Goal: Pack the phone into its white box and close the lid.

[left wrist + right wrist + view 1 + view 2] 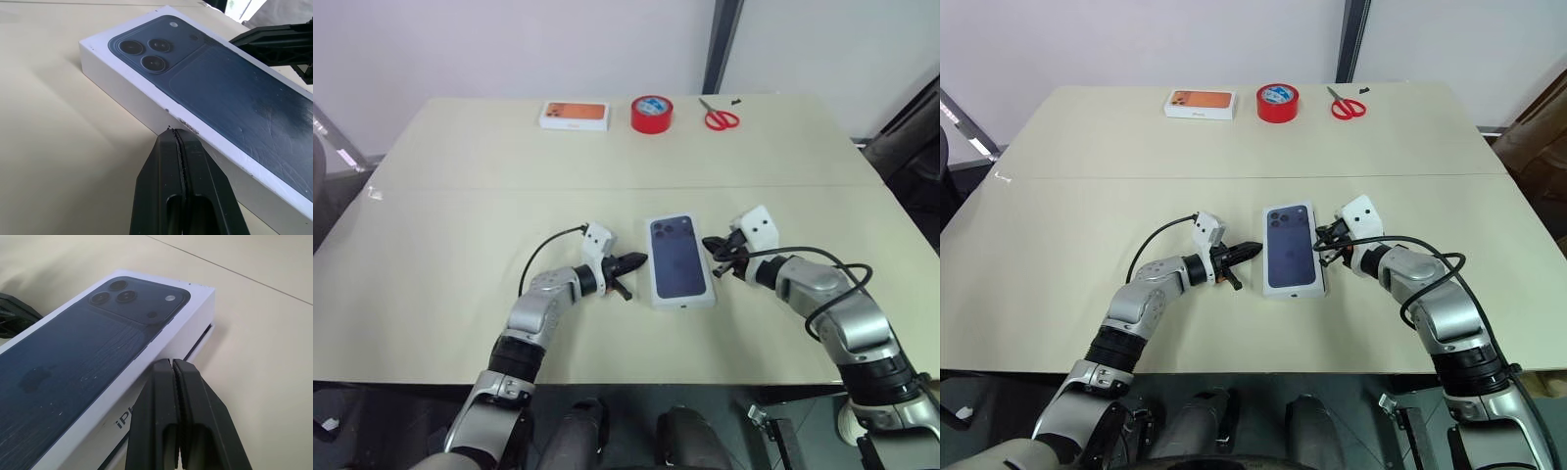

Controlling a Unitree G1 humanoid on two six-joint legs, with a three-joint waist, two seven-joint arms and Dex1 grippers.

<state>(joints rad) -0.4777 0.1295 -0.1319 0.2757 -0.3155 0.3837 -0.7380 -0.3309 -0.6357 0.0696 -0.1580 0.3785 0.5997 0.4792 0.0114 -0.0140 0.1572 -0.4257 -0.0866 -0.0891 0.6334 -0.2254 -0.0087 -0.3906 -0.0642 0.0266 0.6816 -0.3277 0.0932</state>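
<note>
Closed white box flanked by two shut pincers, mid-tabletop toward the near edge.

Head views: the lid, printed with a dark phone picture, covers the white box; left pincer and right pincer sit at its long sides, fingers pressed together, empty. At the tabletop's far edge: orange-pictured box, red tape roll, scissors. Left wrist: tips meet the lid's side wall. Right wrist: a dark seam under the lid; the phone itself is hidden.
</note>
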